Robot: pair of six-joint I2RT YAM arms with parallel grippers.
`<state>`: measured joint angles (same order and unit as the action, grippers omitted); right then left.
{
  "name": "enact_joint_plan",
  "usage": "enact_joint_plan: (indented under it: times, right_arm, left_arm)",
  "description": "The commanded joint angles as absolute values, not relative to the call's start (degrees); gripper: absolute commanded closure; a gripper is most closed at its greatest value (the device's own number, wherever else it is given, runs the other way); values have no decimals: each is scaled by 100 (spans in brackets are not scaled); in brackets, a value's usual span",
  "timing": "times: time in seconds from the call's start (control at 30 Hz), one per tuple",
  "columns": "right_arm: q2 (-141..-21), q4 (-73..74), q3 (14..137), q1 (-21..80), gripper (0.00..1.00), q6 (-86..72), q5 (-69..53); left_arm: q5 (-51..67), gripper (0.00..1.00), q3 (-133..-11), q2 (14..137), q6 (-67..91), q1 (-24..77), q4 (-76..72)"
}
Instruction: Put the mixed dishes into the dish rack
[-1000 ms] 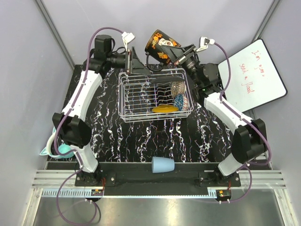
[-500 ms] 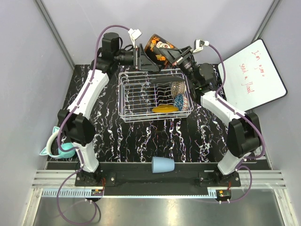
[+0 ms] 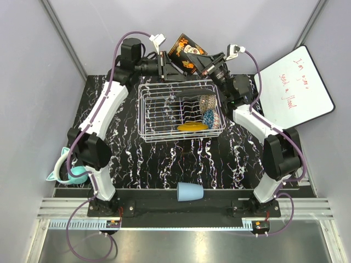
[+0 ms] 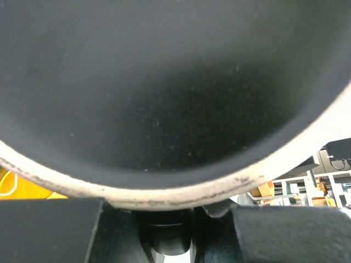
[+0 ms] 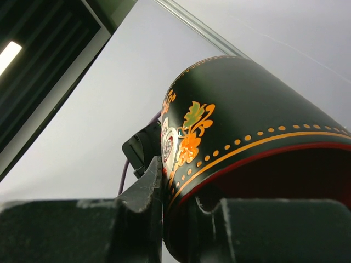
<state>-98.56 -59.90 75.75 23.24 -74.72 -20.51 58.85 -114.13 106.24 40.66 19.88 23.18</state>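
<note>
Mug (image 3: 185,48): right claw (image 3: 204,63) pinching rim; left claw (image 3: 166,63) at base, closure cannot tell. Confirm left grip before you release right, over dish rack (image 3: 143,109).

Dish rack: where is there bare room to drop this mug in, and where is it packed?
Free: the left half of the dish rack, between its left wall and the dark squarish plate. Crowded: the right half, with that plate, speckled bowl, blue bowl and yellow plate. Bare tabletop lies between rack and light-blue cup.
</note>
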Motion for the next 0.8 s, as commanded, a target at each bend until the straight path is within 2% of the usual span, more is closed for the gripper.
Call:
enact_joint_plan:
  times: [0.0,0.07,0.13,0.2,0.3,0.33,0.37,0.47,0.53,0.57,0.63,0.7,0.77]
  right_arm:
    - [-9404,-5775,7831,2496,95,-7778,-2408]
    - [-9369,-5555,7787,2444,84,-7822,-2461]
    - [-9360,-5371,7735,2382,81,-7857,-2505]
    - [-9325,-5213,7647,2294,70,-7919,-2636]
    - [-9220,-4949,7427,2163,70,-7910,-2794]
    - [-9185,-4774,7357,2136,67,-7901,-2838]
    - [-9158,-4703,7243,2101,59,-7901,-2891]
    - [-9097,-4579,7032,2013,56,-7893,-3128]
    - [-9097,-4570,6953,2021,68,-7849,-3208]
    - [-9149,-4544,6935,2013,69,-7901,-3217]
    - [-9211,-4588,6978,2004,48,-7945,-3348]
    - [-9211,-4579,7066,1969,56,-7972,-3489]
    - [-8993,-4474,7014,1881,51,-7823,-3402]
  left_arm:
    - [5353,100,-11217,10266,3129,1829,1803]
    - [5335,100,-10944,9978,3217,1583,1548]
    - [5396,100,-10819,9888,3269,1311,1494]
    - [5405,100,-10750,9765,3252,1126,1538]
    - [5309,100,-10679,9616,3086,766,1686]
    - [5222,100,-10670,9589,2928,625,1766]
    - [5195,100,-10635,9545,2875,554,1801]
    - [5159,100,-10451,9484,2795,370,1819]
    - [5168,100,-10284,9431,2751,325,1793]
    - [5203,100,-10248,9413,2751,325,1793]
    - [5247,100,-10099,9378,2769,325,1758]
    - [5212,100,-9854,9299,2681,325,1758]
    - [5142,100,-9634,9203,2541,343,1802]
